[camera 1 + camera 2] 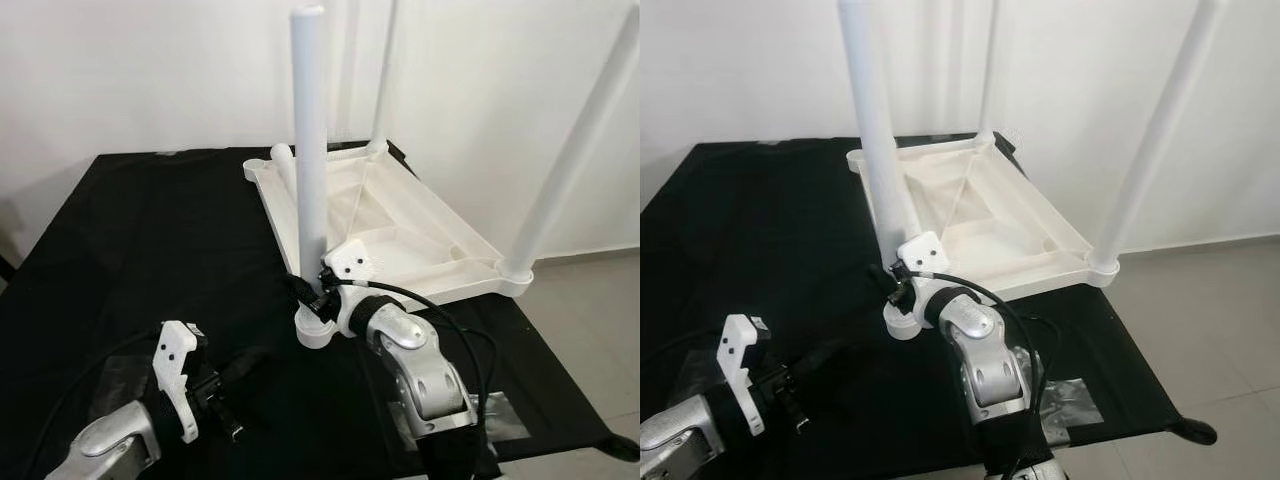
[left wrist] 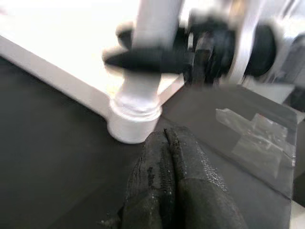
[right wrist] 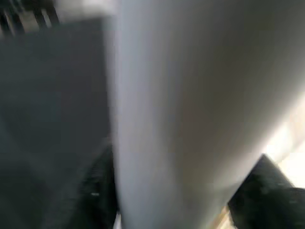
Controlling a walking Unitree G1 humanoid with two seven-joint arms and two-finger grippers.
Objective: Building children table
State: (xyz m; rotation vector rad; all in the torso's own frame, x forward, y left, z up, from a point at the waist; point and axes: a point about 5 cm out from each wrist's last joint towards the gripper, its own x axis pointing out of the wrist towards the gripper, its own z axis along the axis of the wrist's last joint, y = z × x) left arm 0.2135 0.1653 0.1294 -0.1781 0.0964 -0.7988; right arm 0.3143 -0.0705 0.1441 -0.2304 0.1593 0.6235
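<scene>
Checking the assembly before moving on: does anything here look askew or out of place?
Nothing looks damaged. The white tabletop lies upside down on the black cloth, legs pointing up. The right gripper clasps the near leg low down; the far-left corner is empty, with a loose leg lying beside it.

Near corner: the white leg (image 1: 309,140) stands upright in its socket (image 1: 316,328), with the right gripper (image 1: 312,288) closed round its base, barring passage there.
Upturned tabletop (image 1: 400,225): fills the far right of the black cloth (image 1: 150,250); two more legs (image 1: 575,150) rise from its corners.
Left side: open black cloth, free room for a gripper.
Left gripper (image 2: 171,157): fingers together, low above the cloth just short of the socket; the gap looks narrow, though blur hides it.
Clear plastic bag: flat, right of the right arm.
</scene>
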